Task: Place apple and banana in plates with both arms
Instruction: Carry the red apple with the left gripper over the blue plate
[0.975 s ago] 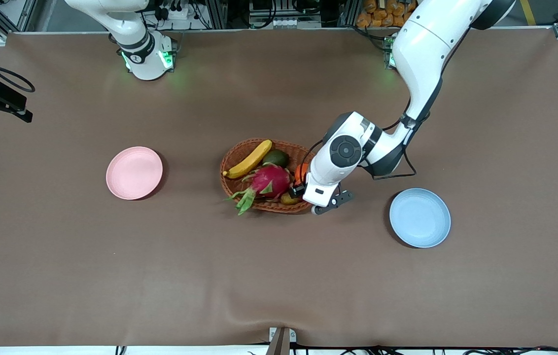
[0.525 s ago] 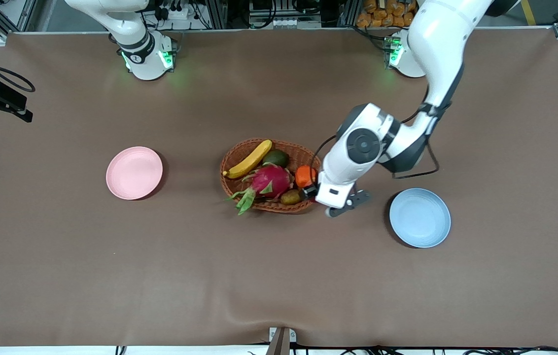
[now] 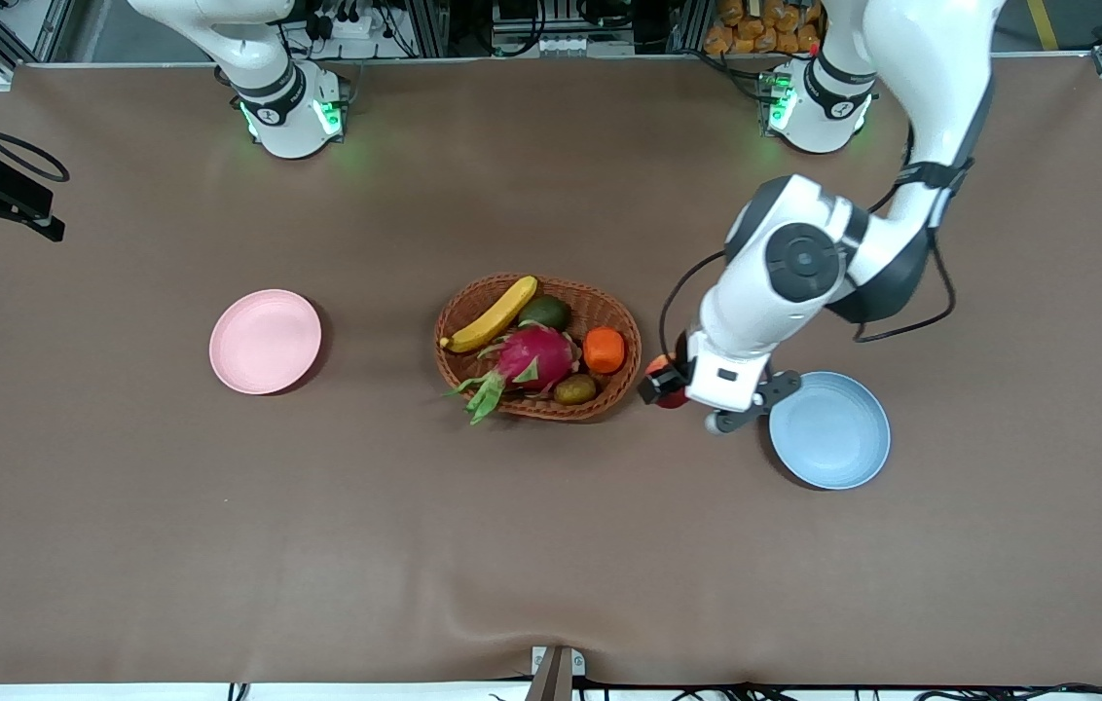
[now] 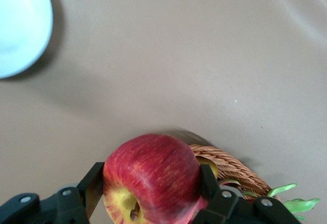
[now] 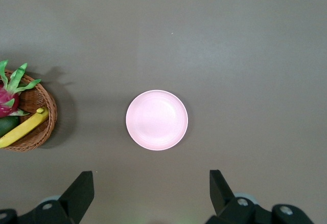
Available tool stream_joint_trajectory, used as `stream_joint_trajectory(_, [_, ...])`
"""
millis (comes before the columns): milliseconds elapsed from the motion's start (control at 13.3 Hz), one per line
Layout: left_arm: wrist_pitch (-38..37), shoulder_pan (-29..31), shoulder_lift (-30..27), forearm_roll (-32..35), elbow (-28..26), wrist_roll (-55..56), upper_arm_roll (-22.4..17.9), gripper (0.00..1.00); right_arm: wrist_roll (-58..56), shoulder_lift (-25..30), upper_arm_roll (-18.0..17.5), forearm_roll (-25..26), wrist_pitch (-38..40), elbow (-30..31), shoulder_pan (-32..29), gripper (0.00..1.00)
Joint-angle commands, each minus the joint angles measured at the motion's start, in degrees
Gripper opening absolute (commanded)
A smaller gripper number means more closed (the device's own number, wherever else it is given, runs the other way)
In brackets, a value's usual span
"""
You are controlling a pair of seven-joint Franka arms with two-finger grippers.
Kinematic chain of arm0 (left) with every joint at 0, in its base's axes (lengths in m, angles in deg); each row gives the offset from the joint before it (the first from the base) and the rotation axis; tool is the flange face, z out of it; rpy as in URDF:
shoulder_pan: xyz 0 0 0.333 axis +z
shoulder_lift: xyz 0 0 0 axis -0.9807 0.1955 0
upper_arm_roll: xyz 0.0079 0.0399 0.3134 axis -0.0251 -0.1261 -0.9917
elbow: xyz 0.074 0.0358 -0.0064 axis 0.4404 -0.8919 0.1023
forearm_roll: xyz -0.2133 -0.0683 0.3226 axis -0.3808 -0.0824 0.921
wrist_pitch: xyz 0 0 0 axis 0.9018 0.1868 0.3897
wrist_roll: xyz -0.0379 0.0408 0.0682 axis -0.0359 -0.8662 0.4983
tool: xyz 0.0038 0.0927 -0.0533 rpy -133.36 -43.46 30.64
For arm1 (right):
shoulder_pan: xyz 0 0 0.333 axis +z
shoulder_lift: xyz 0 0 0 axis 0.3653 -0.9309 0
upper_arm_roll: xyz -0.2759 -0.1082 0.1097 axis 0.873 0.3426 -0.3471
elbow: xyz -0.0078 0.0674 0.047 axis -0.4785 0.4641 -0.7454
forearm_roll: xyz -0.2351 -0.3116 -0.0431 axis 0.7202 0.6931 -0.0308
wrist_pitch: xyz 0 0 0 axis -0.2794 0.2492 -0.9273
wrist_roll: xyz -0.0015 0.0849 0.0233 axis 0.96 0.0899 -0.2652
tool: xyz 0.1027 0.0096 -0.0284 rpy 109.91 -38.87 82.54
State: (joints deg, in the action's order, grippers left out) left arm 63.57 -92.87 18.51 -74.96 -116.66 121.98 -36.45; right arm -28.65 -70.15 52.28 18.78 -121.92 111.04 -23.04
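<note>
Over the bare tablecloth between the wicker basket [image 3: 538, 347] and the pale blue plate [image 3: 830, 429], the left gripper [image 3: 670, 382] hangs with the apple [image 4: 152, 179] clamped between its two fingers, one pressed to each side of the fruit, as the left wrist view shows plainly. That puts the apple out of the basket but not yet in a plate; the blue plate lies empty just beside the gripper, toward the left arm's end of the table, so I judge the apple's half of the job roughly midway, with the carry across to the plate and the release left to do. The banana [image 3: 492, 314] is untouched: it lies in the basket along the rim farther from the front camera, next to a dark green fruit [image 3: 545, 313], with the pink dragon fruit [image 3: 532, 357], an orange fruit [image 3: 604, 350] and a small brown fruit [image 3: 574, 389] around it. The pale pink plate [image 3: 265, 342], toward the right arm's end of the table, is empty too. The right gripper [image 5: 152, 196] waits high over the table above that pink plate, its fingers spread wide apart and holding nothing. So neither fruit is delivered yet; the banana still needs picking from the basket and setting down, presumably by the right arm into the pink plate.
</note>
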Motion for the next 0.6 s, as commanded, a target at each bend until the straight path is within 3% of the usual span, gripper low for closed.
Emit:
stream_joint_trajectory(0, [-3.5,3.1,-3.3,0.6,-1.0,-4.1,0.0,0.00,0.7,0.0,-0.7,-0.1,0.4,-0.2,-0.8,1.00])
stream_joint_trajectory(525, [-8.0,15.1,-4.0,1.1,-2.2,-24.5,0.1,0.00,0.7,0.0,-0.7,-0.1,0.5,-0.2,-0.9,1.00])
